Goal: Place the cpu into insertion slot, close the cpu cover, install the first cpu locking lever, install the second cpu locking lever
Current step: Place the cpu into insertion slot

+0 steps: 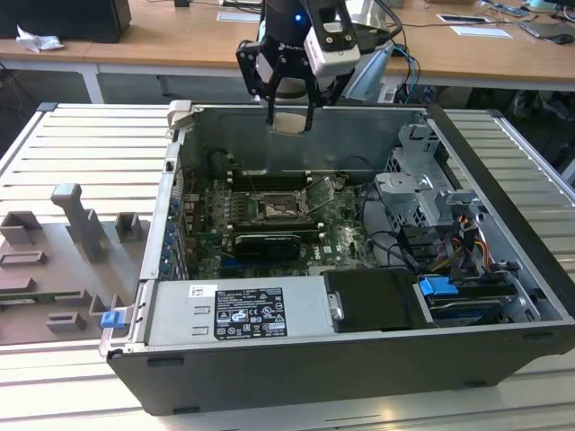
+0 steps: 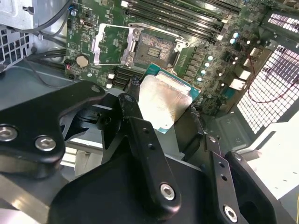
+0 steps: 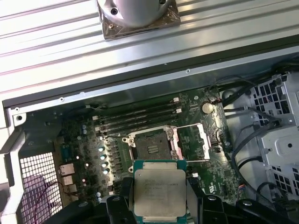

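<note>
In the first wrist view my tool (image 3: 161, 204) is holding the cpu (image 3: 160, 193) by two edges that face each other. The tool is closed just as narrow as the chip is wide. The pale metal face of the chip looks up at the camera, and a thin green rim shows around it.

In the exterior view the tool (image 1: 289, 124) hangs high over the open computer case (image 1: 269, 373), which lies on the ribbed worktop (image 1: 81, 153). The cpu (image 1: 289, 118) is up in the air in my grip, well above the green board (image 1: 207, 224). It is not in its place yet.

The insertion slot (image 3: 150, 144) is down below my tool and a little off to one side. It is open, and I can see its dark middle. The cpu cover (image 3: 190, 142) is flipped open and sits just beside the slot, so nothing lies over the hole.

I think the chip is light, thin and stiff. It will not bend, but it could break easily. Its face looks smooth, so it might slip if I hold it too loosely. I think the edges are the right place to hold it, not the flat underside. The slot looks easy to hurt too, so it wants a soft touch.
</note>
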`<action>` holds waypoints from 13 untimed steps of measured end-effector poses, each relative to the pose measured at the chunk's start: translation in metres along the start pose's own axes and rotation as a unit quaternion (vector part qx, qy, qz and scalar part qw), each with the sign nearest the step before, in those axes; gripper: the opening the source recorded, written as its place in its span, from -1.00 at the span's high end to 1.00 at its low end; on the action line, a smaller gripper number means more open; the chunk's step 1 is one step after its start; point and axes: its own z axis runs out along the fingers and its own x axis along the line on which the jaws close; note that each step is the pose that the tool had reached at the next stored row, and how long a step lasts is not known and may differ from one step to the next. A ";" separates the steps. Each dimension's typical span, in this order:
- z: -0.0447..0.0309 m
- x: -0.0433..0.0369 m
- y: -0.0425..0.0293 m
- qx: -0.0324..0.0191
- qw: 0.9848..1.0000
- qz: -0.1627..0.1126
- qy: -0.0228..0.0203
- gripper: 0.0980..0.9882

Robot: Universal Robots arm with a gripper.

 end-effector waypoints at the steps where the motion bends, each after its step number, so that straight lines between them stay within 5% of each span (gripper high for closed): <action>1: 0.0000 0.0000 0.0000 0.000 1.000 0.005 0.000 0.00; 13: 0.0000 0.0000 0.0000 -0.001 0.999 0.046 -0.004 0.00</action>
